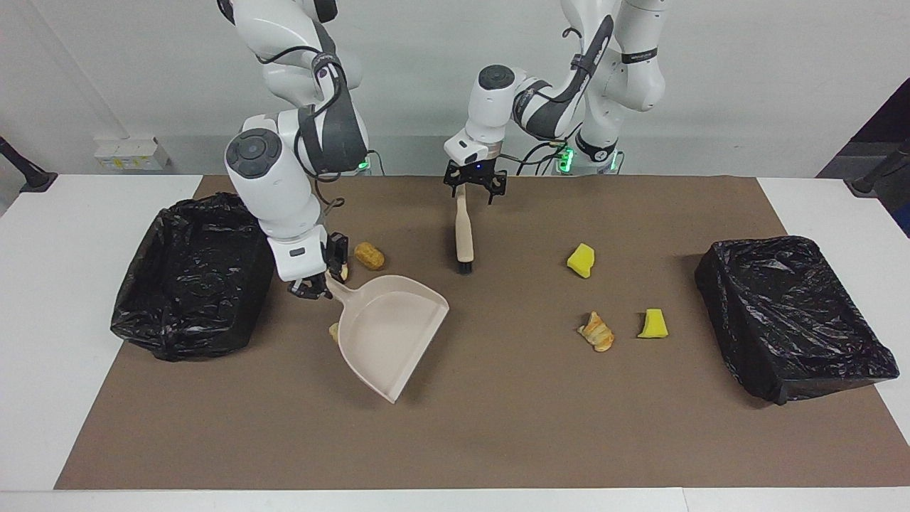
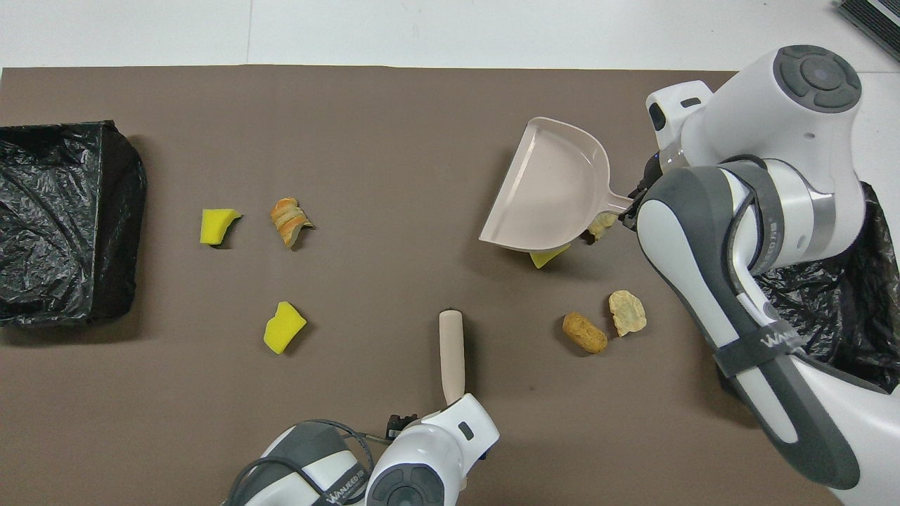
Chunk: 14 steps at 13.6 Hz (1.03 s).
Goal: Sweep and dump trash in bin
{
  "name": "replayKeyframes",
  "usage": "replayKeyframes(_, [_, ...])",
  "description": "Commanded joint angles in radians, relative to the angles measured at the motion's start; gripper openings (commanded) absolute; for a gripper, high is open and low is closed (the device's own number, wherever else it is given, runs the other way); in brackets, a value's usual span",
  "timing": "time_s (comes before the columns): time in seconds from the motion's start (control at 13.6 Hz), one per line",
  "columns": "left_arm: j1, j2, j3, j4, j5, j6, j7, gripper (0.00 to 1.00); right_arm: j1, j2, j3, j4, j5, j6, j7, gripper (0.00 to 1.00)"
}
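White table (image 1: 43, 341) under a brown mat (image 1: 498, 427), pale wall above; a black-lined bin (image 1: 192, 277) at the right arm's end; the right gripper (image 1: 313, 284) clenched on the dustpan (image 1: 384, 334) handle, scraps (image 2: 583, 332) beside and under it; the left gripper (image 1: 474, 186) spread over the brush (image 1: 464, 235) handle; more scraps (image 1: 596, 331) and a second bin (image 1: 789, 316) toward the left arm's end.

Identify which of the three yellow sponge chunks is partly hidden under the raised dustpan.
The yellow chunk beneath the dustpan held by the right gripper; the other two lie uncovered toward the left arm's end.
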Motion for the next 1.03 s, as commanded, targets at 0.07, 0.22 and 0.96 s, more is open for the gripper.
replayKeyframes(0.07, [-0.036, 0.001, 0.013, 0.006, -0.007, 0.006, -0.075, 0.65, 0.009, -0.032, 0.01, -0.038, -0.039, 0.028, -0.095, 0.0])
replayKeyframes(0.22, [-0.031, 0.004, 0.013, 0.009, 0.004, 0.004, -0.066, 0.0, 0.009, -0.036, 0.01, -0.06, -0.037, 0.058, -0.123, 0.0])
replayKeyframes(0.96, [0.145, -0.023, 0.026, 0.24, 0.04, -0.375, -0.113, 0.0, 0.062, -0.036, 0.013, -0.055, -0.037, 0.089, -0.054, 0.0])
